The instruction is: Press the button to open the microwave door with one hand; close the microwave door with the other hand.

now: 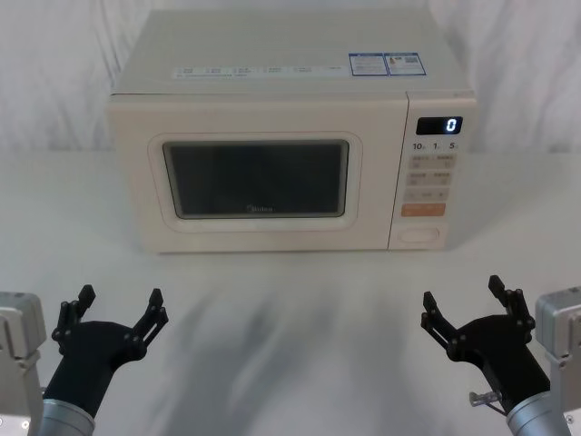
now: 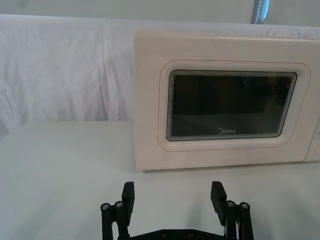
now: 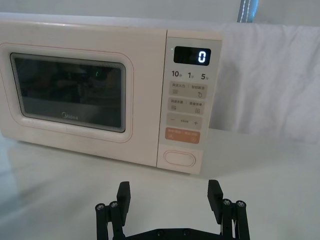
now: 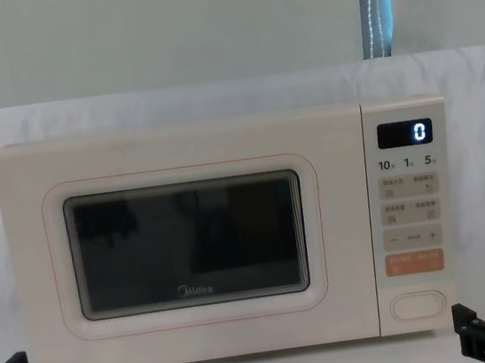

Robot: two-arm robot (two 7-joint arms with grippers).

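Button: your large cream rounded-oblong push button point(image 1: 420, 234) sits lower right on the control strip, under the orange rectangular key point(image 1: 423, 210).
Door: the smooth cream microwave door point(image 1: 257, 174) with dark glass window is flush shut, centre frame.
Claws: your black left gripper point(image 1: 118, 312) at lower left and right gripper point(image 1: 467, 303) at lower right both gape, holding nothing.

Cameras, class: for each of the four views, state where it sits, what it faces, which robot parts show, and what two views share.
Head: high, looking down at the microwave; left gripper and right gripper, both open.
Chest: low, facing the microwave door straight on; gripper tips at the lower corners.
Left wrist: behind its open fingers, facing the door.
Right wrist: behind its open fingers, facing the button.
Shared: head and chest both show the display reading 0.
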